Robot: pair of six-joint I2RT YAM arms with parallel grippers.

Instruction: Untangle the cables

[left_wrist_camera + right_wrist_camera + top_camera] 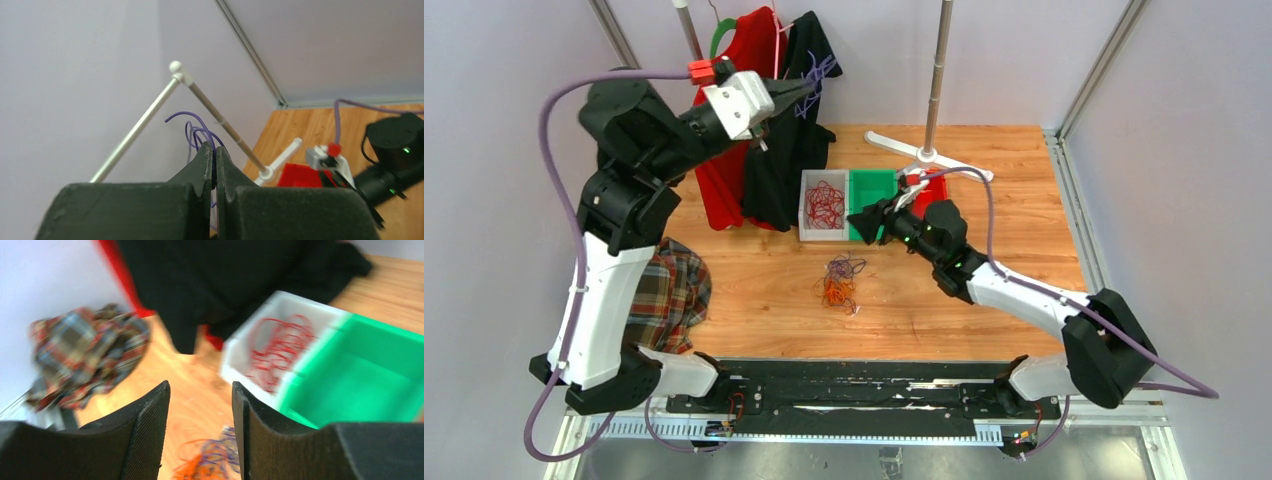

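My left gripper (807, 92) is raised high at the back left, shut on a purple cable (820, 72). In the left wrist view the purple cable (196, 131) loops up out of the closed tips of the left gripper (215, 150). A tangle of orange and purple cables (840, 283) lies on the wooden table (984, 180). Red cables (824, 204) sit in a white bin (806, 228). My right gripper (856, 221) hovers by the bins, open with nothing in it. In the right wrist view the right gripper (200, 390) has the tangle (212, 465) below it.
A green bin (876, 186) and a red bin (932, 188) stand beside the white one. Red and black garments (774, 150) hang on a rack at the back left. A plaid cloth (669, 295) lies at the left edge. A rack pole (936, 80) rises behind the bins.
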